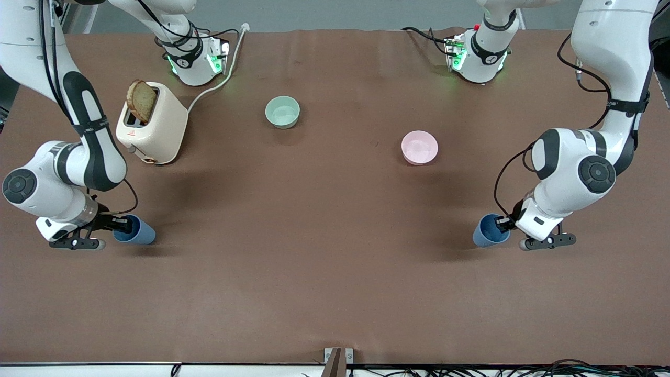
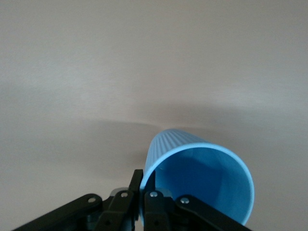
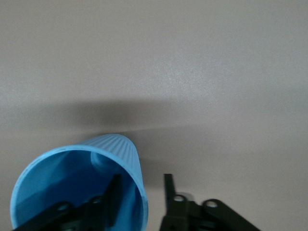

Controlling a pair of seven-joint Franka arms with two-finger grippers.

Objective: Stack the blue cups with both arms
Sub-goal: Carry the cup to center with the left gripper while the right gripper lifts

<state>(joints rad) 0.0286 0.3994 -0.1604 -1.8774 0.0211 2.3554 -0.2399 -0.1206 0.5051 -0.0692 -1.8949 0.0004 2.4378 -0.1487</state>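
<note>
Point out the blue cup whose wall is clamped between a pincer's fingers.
The blue cup at the left arm's end: the left pincer is shut on its wall. The open right pincer only straddles the other cup.

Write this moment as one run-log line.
left gripper: shut on blue cup rim | right gripper: straddling other blue cup rim, open | stack: not begun

This is a robotics lab dressed as a kitchen: two large white jointed arms [image 1: 78,152] [image 1: 591,157] are bolted at twelve o'clock on a brown cloth-covered table [image 1: 335,272]. A cream plastic toaster [image 1: 152,125] holding brown bread, at ten o'clock, supplies the domestic props, and loose black cables [image 1: 523,369] trail along the six o'clock edge.
</note>
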